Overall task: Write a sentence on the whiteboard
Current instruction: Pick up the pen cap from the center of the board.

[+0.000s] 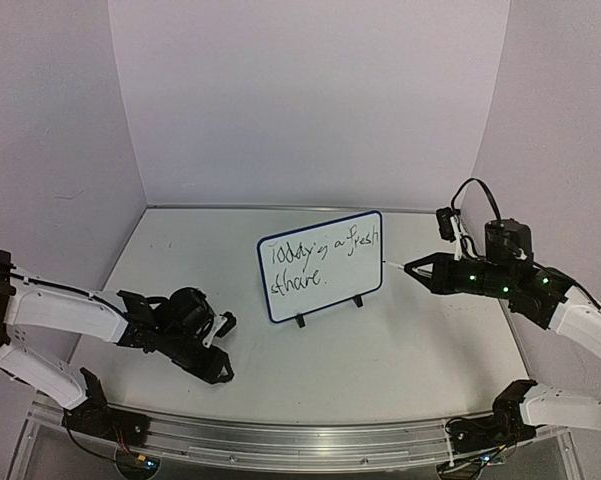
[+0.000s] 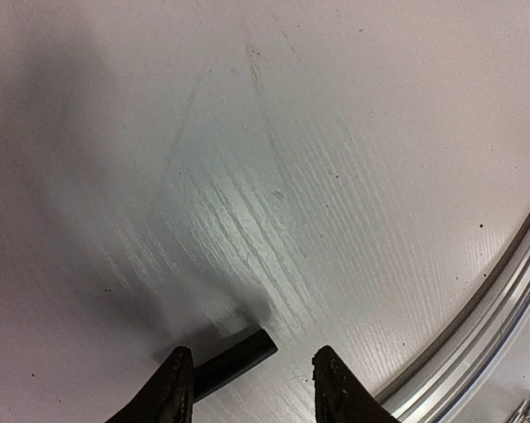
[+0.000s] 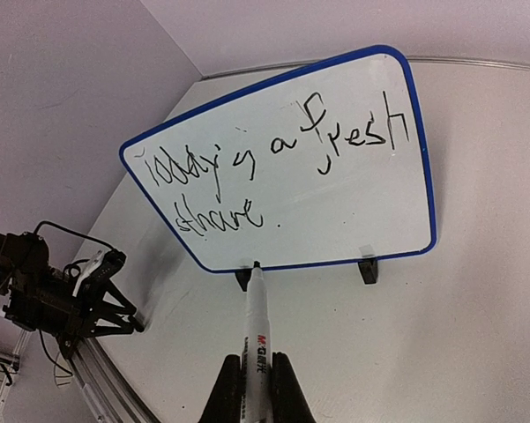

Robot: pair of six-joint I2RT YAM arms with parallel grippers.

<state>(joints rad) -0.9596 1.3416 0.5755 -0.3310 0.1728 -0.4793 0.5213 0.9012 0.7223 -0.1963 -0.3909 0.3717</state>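
Two sentence [image 3: 273, 172] lines fill the whiteboard [image 3: 397, 225]; right gripper [image 3: 257, 366] clamps marker [image 3: 251, 300].

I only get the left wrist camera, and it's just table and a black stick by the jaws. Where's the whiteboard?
Observer: The whiteboard stands on its two small feet near the middle of the table, facing the arms.
Operator: Is anything written on it?
Observer: Yes. The sentence runs in two black handwritten lines, and the top line is the longer one.
Operator: Who has the pen?
Observer: The right gripper has its jaws shut on the marker pen. The tip points at the board's lower rim, but I can't tell if it touches.
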